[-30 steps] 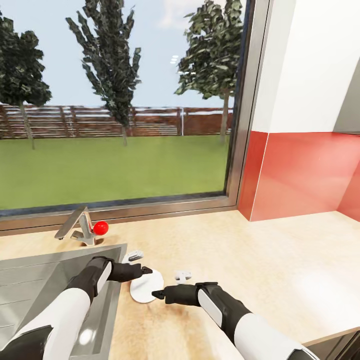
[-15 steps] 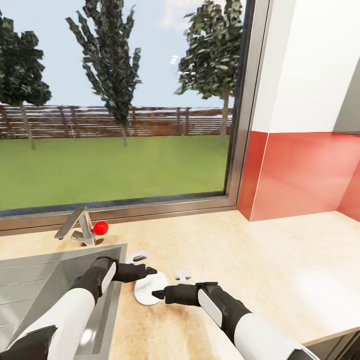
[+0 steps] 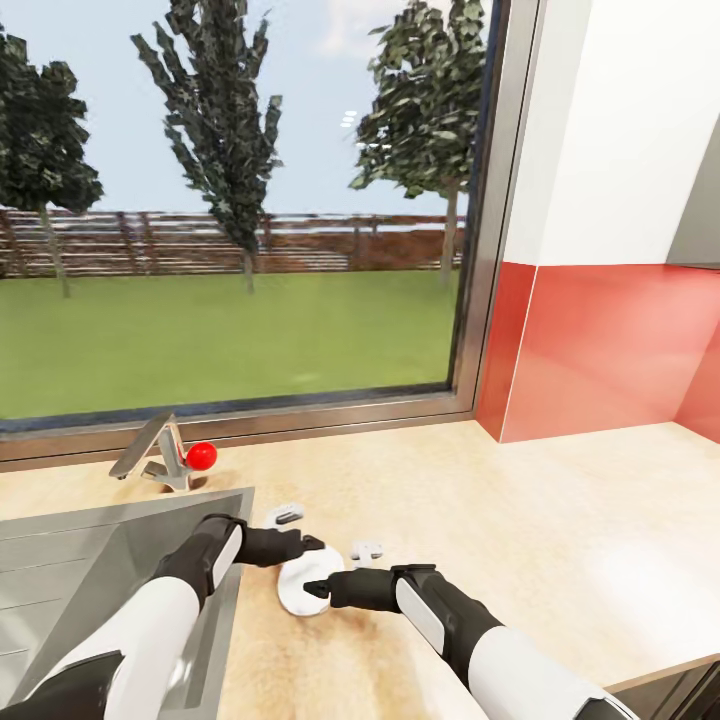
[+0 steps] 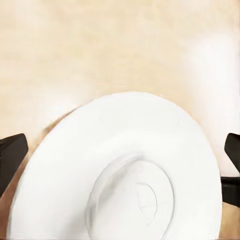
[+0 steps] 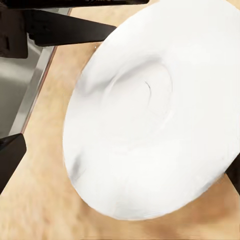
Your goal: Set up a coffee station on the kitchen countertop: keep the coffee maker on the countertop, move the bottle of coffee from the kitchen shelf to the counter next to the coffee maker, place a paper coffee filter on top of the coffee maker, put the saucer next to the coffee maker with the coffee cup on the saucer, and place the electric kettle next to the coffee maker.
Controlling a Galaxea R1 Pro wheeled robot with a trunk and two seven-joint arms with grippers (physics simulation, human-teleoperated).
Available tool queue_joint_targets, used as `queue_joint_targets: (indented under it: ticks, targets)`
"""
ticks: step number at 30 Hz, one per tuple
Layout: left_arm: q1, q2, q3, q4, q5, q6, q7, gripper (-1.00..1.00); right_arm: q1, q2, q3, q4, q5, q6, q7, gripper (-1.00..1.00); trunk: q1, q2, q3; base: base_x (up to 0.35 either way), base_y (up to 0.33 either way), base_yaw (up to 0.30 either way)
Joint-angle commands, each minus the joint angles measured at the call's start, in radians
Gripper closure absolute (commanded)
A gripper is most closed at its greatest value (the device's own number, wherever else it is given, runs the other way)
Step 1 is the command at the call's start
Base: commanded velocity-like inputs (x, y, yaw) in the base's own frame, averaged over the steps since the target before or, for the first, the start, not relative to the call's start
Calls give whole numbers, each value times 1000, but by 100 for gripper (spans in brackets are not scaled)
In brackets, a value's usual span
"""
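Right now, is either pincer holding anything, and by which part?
Both pincers, left and right, bracket the saucer at its opposite rims; a firm grip on it cannot be told.

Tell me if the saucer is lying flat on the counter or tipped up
Lying flat, or nearly so. In the head view the saucer lies about flat on the kitchen countertop between the left gripper and right gripper; the wrist views face its broad upper face.

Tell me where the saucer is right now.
In the head view the saucer lies on the kitchen countertop just right of the sink, between the left gripper and the right gripper.
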Motion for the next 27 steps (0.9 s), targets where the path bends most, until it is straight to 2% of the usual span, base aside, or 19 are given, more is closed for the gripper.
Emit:
queue_joint_targets:
  ticks: [1,3,8,9,22,27]
  targets:
    - [0,-4,6,70,-16,11,-13,-100,0,-1,4,0,1,3,-2,-100,1,0,-1,0,0,0]
    - [0,-7,6,70,-16,11,-44,-100,0,-1,4,0,1,3,-2,-100,1,0,-1,0,0,0]
    - [0,-5,5,70,-18,11,-61,-100,0,-1,4,0,1,3,-2,-100,1,0,-1,0,0,0]
    - [0,-4,5,70,-19,11,-61,-100,0,-1,4,0,1,3,-2,100,1,0,-1,0,0,0]
    - [-1,1,8,69,-19,11,-62,-100,0,-1,4,-1,0,3,-2,100,1,0,-1,0,0,0]
    - [-3,11,11,56,-24,12,-62,-100,0,-1,3,-9,-1,3,-1,100,1,0,-1,0,0,0]
